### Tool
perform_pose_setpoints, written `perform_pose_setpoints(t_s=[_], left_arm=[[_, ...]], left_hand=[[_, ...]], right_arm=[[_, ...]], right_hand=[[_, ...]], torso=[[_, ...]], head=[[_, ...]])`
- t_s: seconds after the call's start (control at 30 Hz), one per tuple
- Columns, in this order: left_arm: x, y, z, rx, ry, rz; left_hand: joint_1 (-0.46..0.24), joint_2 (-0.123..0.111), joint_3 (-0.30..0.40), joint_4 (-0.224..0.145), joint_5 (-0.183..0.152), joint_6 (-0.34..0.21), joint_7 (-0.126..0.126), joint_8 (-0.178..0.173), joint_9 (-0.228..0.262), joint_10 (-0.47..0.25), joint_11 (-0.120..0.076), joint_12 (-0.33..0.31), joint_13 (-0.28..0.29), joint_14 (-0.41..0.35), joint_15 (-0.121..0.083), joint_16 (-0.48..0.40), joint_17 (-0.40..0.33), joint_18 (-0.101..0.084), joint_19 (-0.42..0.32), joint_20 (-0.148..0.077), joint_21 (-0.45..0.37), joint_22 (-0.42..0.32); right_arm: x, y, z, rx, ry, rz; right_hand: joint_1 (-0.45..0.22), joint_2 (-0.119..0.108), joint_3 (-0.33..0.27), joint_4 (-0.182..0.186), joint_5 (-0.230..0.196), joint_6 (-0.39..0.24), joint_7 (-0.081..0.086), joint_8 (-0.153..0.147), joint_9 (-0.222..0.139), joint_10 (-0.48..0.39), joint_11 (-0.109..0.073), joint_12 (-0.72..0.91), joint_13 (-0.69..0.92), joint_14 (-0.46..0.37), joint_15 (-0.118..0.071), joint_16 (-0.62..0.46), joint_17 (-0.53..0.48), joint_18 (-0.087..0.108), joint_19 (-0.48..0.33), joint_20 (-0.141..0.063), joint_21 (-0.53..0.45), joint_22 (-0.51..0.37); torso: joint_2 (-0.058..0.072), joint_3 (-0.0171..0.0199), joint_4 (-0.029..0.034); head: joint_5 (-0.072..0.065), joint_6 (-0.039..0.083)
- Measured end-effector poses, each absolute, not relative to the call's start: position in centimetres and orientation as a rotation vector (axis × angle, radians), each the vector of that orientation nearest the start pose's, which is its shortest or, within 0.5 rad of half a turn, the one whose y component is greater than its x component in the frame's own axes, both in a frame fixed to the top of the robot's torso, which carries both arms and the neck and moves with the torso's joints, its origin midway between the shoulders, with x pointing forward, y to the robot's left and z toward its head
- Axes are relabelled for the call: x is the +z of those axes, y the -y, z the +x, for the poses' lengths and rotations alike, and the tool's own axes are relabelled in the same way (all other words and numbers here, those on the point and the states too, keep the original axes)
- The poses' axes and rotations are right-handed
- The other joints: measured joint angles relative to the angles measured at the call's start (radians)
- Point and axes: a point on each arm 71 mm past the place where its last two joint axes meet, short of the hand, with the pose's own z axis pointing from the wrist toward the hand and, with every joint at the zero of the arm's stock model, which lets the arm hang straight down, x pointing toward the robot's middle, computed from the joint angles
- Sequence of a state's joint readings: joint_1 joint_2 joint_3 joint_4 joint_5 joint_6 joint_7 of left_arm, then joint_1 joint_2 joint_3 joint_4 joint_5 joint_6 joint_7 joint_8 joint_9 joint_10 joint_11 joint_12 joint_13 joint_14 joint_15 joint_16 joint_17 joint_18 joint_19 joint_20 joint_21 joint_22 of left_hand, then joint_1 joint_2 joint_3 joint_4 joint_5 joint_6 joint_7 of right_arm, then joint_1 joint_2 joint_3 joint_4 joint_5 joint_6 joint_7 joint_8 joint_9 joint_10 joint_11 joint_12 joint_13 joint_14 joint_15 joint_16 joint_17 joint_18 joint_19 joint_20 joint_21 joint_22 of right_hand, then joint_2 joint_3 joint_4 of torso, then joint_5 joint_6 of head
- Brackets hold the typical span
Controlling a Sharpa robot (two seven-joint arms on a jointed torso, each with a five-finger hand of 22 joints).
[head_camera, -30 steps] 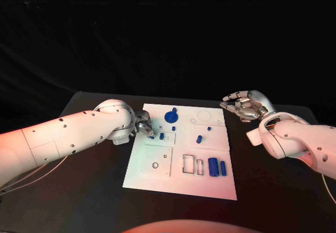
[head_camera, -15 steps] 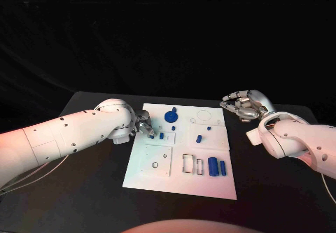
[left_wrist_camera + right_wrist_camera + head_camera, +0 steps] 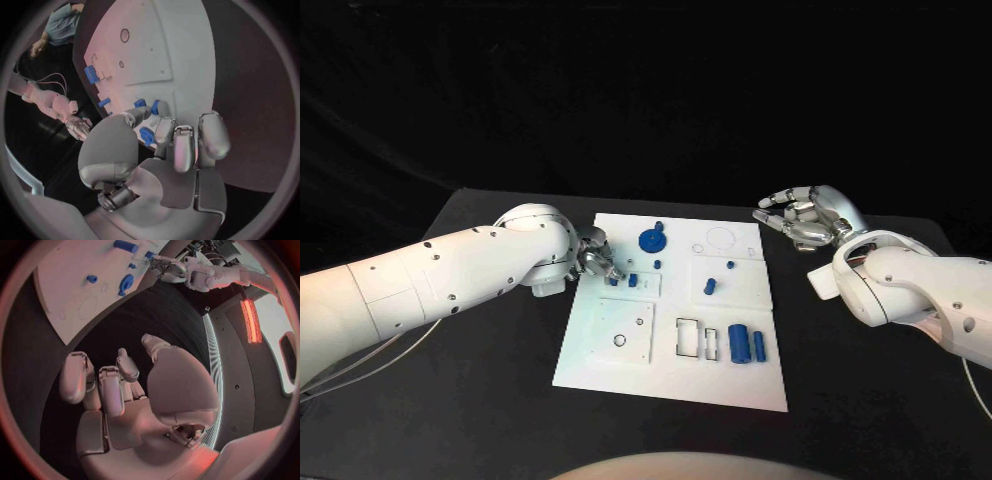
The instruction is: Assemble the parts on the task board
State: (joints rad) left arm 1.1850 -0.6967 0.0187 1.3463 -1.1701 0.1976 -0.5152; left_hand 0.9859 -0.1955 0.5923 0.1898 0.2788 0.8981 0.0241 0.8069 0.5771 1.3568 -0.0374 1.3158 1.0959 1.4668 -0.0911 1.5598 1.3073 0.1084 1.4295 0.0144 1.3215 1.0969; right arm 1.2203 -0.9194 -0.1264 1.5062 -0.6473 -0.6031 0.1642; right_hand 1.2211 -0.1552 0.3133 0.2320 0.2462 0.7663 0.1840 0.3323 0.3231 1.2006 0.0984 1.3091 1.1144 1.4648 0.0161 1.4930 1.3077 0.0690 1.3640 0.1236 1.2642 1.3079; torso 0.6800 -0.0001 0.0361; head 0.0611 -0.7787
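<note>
Starting at your left, the left hand point(image 3: 594, 262) sits at the left edge of the task board point(image 3: 625, 365), fingers curled down over two small blue parts point(image 3: 623, 281); in the left wrist view the fingertips point(image 3: 164, 131) look close to those pieces, but you cannot tell whether one is pinched, only touched, or not touched at all. Moving across, a blue disc point(image 3: 652, 240) with a peg stands near the board's far edge, a small blue piece point(image 3: 710, 286) lies mid-board, and two blue cylinders point(image 3: 746, 344) lie side by side toward the near right. Off the board's far right corner, the right hand point(image 3: 802, 218) hovers above the tabletop point(image 3: 473, 400), fingers loosely curled and holding nothing. Your main risk: the two parts lie close together, so closing on one could nudge or drag the other.
</note>
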Motion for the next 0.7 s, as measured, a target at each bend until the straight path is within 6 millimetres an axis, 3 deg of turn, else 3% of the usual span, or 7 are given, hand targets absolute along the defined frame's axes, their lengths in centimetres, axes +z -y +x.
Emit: perform_pose_setpoints(t_s=[0.5,0.7], left_arm=[[-22.66,-19.79,50.66,-0.358,-2.309,-0.13],[-22.36,-19.76,50.48,-0.383,-2.283,-0.157]], left_hand=[[-0.004,-0.004,-0.046,0.029,0.0,0.003,0.003,-0.003,-0.011,0.0,0.0,0.0,0.0,0.0,0.0,0.0,0.0,0.0,0.0,0.0,0.0,0.001],[-0.007,-0.018,-0.097,0.078,0.0,-0.001,0.006,-0.004,-0.022,-0.012,0.003,-0.012,-0.032,0.0,0.0,0.0,0.0,0.0,0.0,0.0,-0.004,-0.012]], right_arm=[[-19.42,26.15,48.52,0.925,-1.492,0.622],[-19.42,26.18,48.54,0.924,-1.489,0.622]], right_hand=[[0.0,0.0,-0.007,0.007,0.0,-0.004,-0.004,0.0,-0.001,0.0,0.0,0.0,-0.004,0.0,0.0,0.0,0.0,0.0,0.0,0.0,-0.004,0.0],[0.0,0.0,-0.016,0.016,0.0,-0.009,0.001,0.0,-0.002,-0.013,0.002,-0.005,-0.011,0.0,0.0,-0.004,0.0,0.0,-0.011,0.004,-0.018,-0.002]], torso=[[0.0,0.0002,-0.0004],[0.0,0.0002,-0.0001]], head=[[-0.002,0.005],[-0.004,0.006]])
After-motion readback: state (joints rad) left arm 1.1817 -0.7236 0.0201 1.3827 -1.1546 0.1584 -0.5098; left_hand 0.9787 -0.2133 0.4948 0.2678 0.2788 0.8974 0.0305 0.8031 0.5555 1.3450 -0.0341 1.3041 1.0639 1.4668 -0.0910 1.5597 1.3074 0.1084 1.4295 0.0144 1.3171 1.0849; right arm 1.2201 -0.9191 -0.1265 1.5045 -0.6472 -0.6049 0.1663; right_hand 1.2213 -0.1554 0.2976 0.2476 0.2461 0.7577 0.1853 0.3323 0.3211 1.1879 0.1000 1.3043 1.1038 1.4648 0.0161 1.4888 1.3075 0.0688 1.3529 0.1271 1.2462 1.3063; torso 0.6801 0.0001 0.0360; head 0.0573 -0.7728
